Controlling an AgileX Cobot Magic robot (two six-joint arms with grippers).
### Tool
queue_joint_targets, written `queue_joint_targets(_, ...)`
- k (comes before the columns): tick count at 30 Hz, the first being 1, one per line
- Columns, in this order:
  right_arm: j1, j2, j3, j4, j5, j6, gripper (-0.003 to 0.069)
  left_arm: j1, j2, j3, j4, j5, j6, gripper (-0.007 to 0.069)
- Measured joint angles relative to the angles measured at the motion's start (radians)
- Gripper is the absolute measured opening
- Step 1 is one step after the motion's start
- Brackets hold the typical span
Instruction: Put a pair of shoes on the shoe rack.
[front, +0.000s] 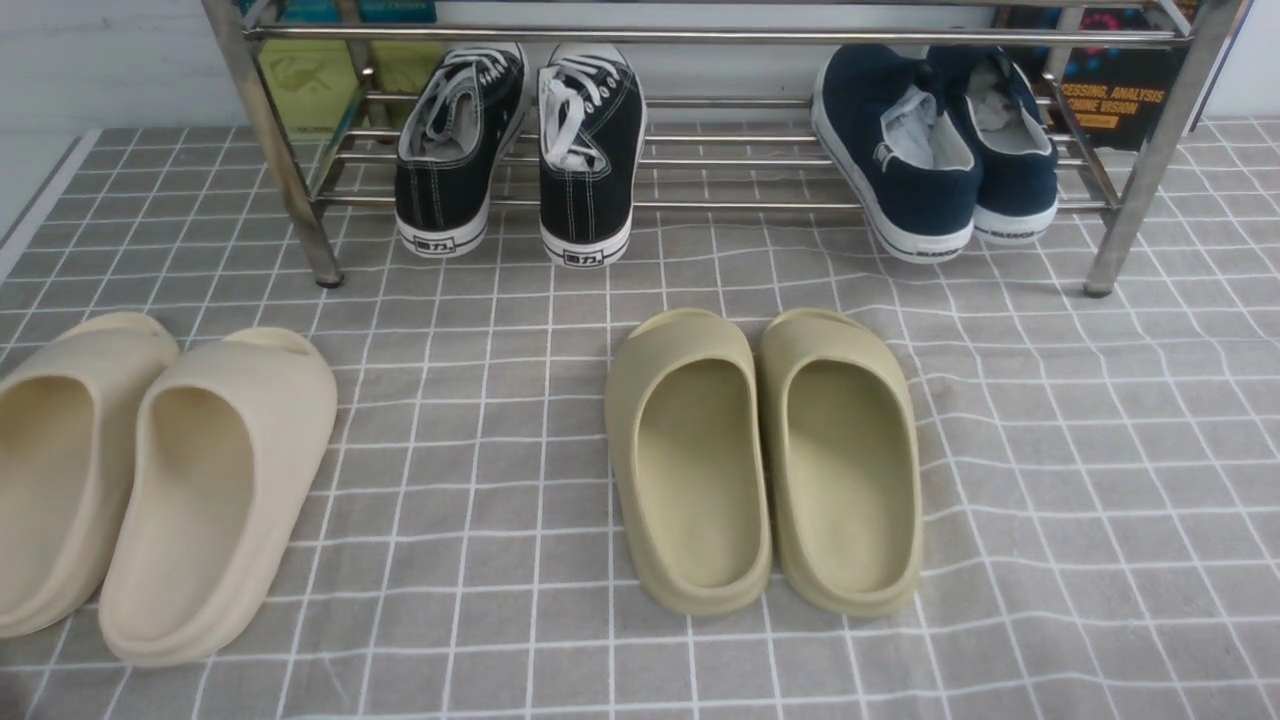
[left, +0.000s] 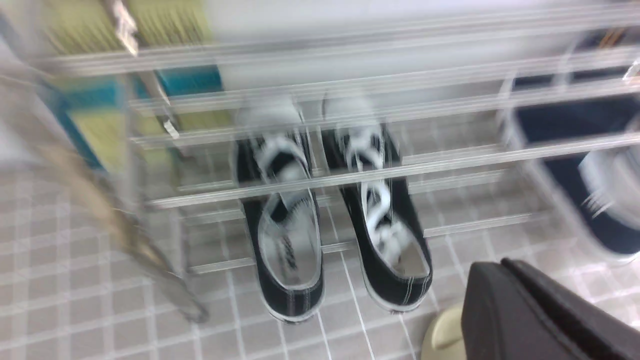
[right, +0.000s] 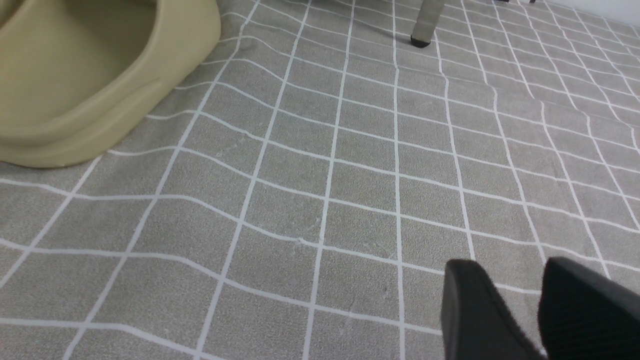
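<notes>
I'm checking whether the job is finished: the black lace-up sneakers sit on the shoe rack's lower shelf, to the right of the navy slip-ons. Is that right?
Not quite. The black lace-up sneakers do sit on the shoe rack's lower shelf, but to the left of the navy slip-ons, not the right. The front view shows this.

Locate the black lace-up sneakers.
Front view: the black lace-up sneakers sit side by side on the lower bars of the shoe rack, toward its left end, heels facing the camera; the navy slip-ons are at the right end.
</notes>
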Motion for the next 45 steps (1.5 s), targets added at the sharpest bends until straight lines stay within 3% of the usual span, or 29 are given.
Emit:
queue_joint_targets(3,0.0,0.0,0.0,0.0,0.0,0.0,0.0239,0.0,-0.164,0.134,0.0,-0.003,0.001,-0.0013)
queue_joint_targets(4,0.0,0.0,0.0,0.0,0.0,0.0,0.0239,0.0,-0.276,0.293,-0.03,-0.043,0.001,-0.0013)
queue_joint_targets(6,0.0,0.0,0.0,0.0,0.0,0.0,0.0239,0.0,-0.364,0.402,-0.051,-0.112,0.001,-0.0013)
queue_joint_targets(7,0.0,0.0,0.0,0.0,0.0,0.0,0.0239,0.0,-0.485,0.618,-0.078,-0.236,0.001,-0.0013)
queue_joint_targets(11,0.0,0.0,0.0,0.0,0.0,0.0,0.0239,0.0,-0.781,1.096,-0.123,-0.595,0.001,-0.0013)
queue_joint_targets(13,0.0,0.0,0.0,0.0,0.0,0.0,0.0239,0.0,-0.851,1.244,-0.128,-0.684,0.001,-0.0013)
queue_joint_targets(14,0.0,0.0,0.0,0.0,0.0,0.0,0.0239,0.0,-0.972,1.428,-0.14,-0.829,0.001,-0.0013)
queue_joint_targets(17,0.0,0.0,0.0,0.0,0.0,0.0,0.0239,0.0,-1.132,1.703,-0.154,-0.984,0.001,-0.0013)
queue_joint_targets(21,0.0,0.0,0.0,0.0,0.0,0.0,0.0239,0.0,-1.274,1.959,-0.157,-1.056,0.001,-0.0013)
queue_joint_targets(30,0.0,0.0,0.0,0.0,0.0,0.0,0.0239,0.0,-1.331,2.222,-0.163,-1.11,0.001,-0.0013)
queue_joint_targets(40,0.0,0.0,0.0,-0.001,0.0,0.0,0.0239,0.005,-1.375,2.317,-0.152,-1.091,0.002,-0.0013)
queue_joint_targets(45,-0.001,0.0,0.0,-0.001,0.0,0.0,0.0239,0.089,-1.545,2.362,-0.134,-1.125,0.002,-0.0013)
